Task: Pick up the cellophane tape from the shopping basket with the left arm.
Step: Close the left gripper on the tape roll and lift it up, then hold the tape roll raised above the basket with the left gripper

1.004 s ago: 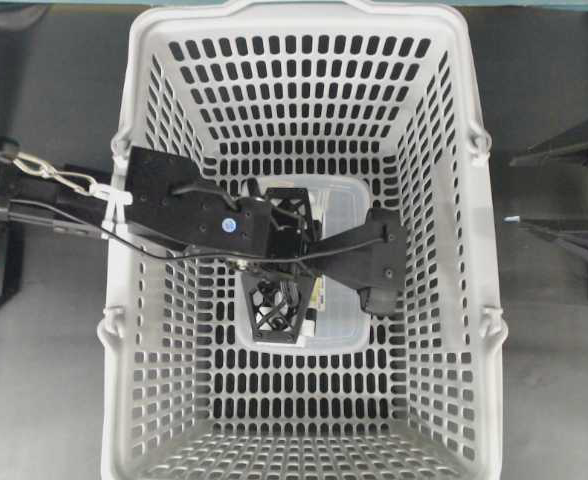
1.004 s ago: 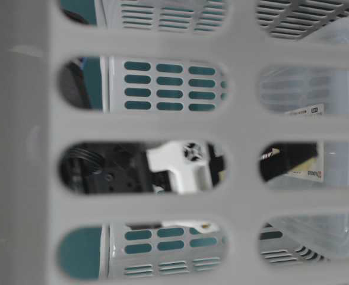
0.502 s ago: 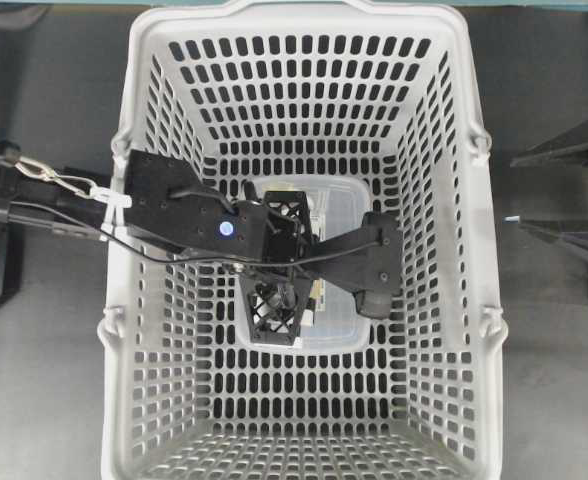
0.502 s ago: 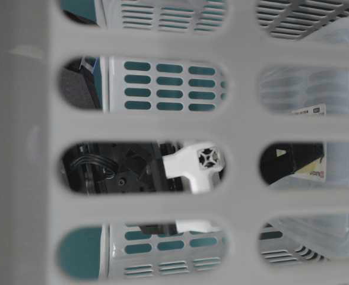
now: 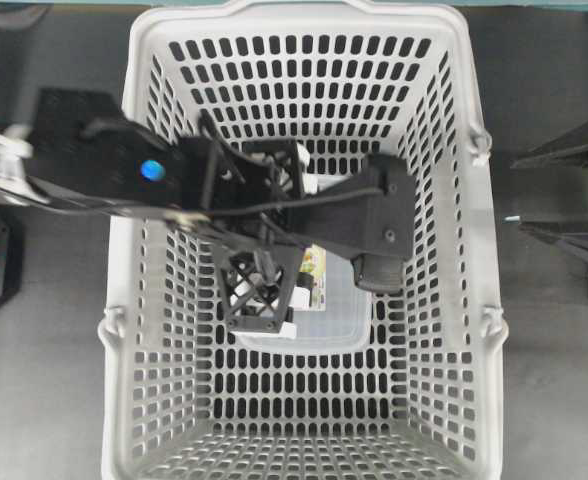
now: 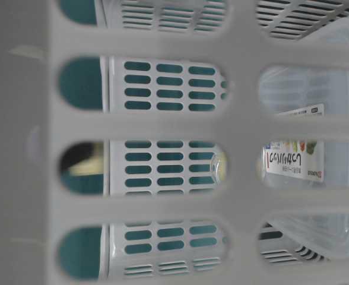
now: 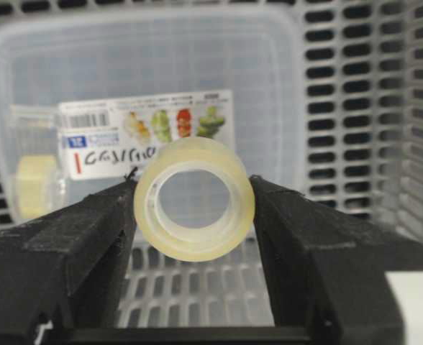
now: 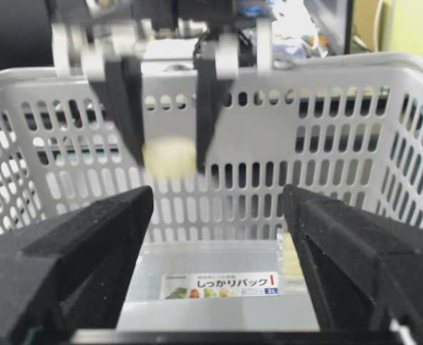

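Note:
The cellophane tape (image 7: 197, 246), a pale-yellow translucent ring, sits clamped between the black fingers of my left gripper (image 7: 194, 198), which is shut on it. From the right wrist view the tape (image 8: 170, 157) hangs in the left gripper (image 8: 170, 144) well above the floor of the shopping basket (image 8: 326, 144). In the overhead view the left gripper (image 5: 266, 300) points down inside the basket (image 5: 489, 260) and hides the tape. My right gripper (image 8: 219, 237) stands open with nothing between its fingers, outside the basket at the right (image 5: 515, 191).
A clear plastic box with a white printed label (image 7: 147, 133) lies on the basket floor under the left gripper, also seen in the right wrist view (image 8: 222, 285). Another pale-yellow roll in clear wrapping (image 7: 35, 183) lies on top of it. Slotted basket walls (image 7: 355, 108) surround the left gripper.
The left gripper closed on the tape and the arm rose inside the basket. It has mostly left the table-level view, uncovering the box label. The right arm has not moved.

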Tool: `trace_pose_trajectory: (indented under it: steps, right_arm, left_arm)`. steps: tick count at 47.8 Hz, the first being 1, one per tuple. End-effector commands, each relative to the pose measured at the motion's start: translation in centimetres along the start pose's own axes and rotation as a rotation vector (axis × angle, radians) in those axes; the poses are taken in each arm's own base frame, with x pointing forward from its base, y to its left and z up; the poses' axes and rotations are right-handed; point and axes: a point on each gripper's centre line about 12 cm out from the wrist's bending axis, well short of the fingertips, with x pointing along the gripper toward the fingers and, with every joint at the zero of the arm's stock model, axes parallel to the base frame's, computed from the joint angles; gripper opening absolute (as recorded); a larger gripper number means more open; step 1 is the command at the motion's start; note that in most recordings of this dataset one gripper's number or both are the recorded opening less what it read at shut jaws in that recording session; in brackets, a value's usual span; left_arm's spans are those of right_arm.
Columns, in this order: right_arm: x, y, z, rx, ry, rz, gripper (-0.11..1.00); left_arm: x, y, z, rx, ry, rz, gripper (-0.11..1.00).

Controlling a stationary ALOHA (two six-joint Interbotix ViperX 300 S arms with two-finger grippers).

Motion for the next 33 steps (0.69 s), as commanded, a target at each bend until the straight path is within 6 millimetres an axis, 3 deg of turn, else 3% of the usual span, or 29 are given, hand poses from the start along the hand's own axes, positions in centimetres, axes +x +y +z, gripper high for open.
trace_pose_trajectory:
  steps: [1,33]
  right_arm:
    - [0.2,0.2,1.0,0.0,-0.03,0.01,0.71]
    - [0.0,0.3,1.1,0.004,-0.035,0.016,0.71]
  left_arm:
    - [-4.6,-0.4,0.7,0.004,-0.052,-0.005,0.5]
    - [-3.4,-0.3,1.7,0.007,-0.011,-0.002,0.5]
